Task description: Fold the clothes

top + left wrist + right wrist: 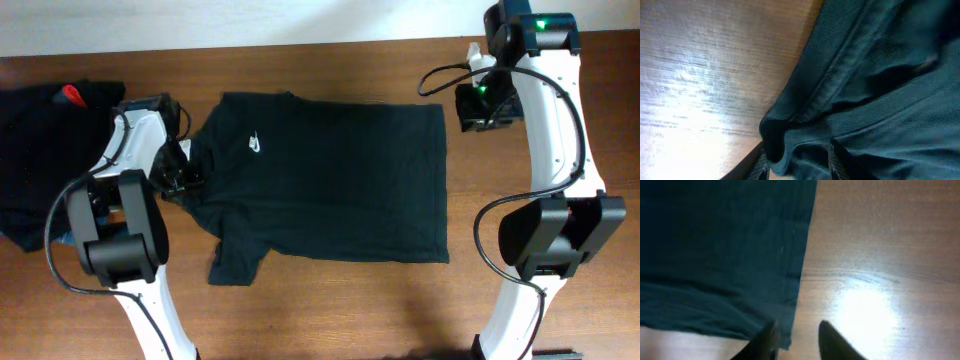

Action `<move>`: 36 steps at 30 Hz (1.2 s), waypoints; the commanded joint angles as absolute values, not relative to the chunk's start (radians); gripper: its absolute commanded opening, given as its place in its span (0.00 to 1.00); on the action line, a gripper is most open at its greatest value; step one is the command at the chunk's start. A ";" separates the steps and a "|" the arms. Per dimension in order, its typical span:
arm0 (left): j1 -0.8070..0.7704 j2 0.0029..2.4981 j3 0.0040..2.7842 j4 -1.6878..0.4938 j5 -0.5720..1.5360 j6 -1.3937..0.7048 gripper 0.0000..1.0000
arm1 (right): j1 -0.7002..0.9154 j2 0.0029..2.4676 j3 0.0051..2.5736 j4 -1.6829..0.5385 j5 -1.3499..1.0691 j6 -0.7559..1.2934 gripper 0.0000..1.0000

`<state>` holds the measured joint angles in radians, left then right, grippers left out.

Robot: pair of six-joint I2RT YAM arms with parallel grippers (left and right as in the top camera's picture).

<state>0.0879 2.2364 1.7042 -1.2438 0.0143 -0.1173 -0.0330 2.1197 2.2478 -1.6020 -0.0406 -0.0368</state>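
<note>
Noting a plain black, soft-fabric short-sleeved shirt (330, 180) with small white swoosh logo (256, 141) on chest, spread flat across middle of brown wooden table (330, 310), one sleeve poking out toward the near edge. Noting also a heap of further dark garments (30, 170) at far left, apart from the shirt

Finding left gripper (797, 162) down at the collar-and-shoulder end, with jaws part-way apart and a bunched fold of black cloth lying in the gap (slack-looking, no clear pinch). Finding right gripper (797, 337) high over the wood just beside the hem corner, with jaws narrow, holding nothing, only bare table between

Judging the stage: laid out flat, ready for a fold, none made yet

Possible trouble from here:
- Closing the right jaws in place: catches air, since set beside the hem rather than over it
- Lifting on the left with that fold half caught: drags the collar, rumples the flat chest panel
- Pinching a bunch instead of a clean edge: gives a crooked crease
- Leaving the stray sleeve out: ends up sticking from the folded stack
</note>
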 commanded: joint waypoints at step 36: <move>-0.065 1.594 1.442 -1.329 0.056 -0.086 0.52 | -0.039 1.573 1.672 -1.596 -0.097 0.033 0.99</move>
<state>-0.0563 1.7725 1.5703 -1.4178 0.0776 -0.0647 -0.0341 1.6360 1.7634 -1.6497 -0.1028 0.0017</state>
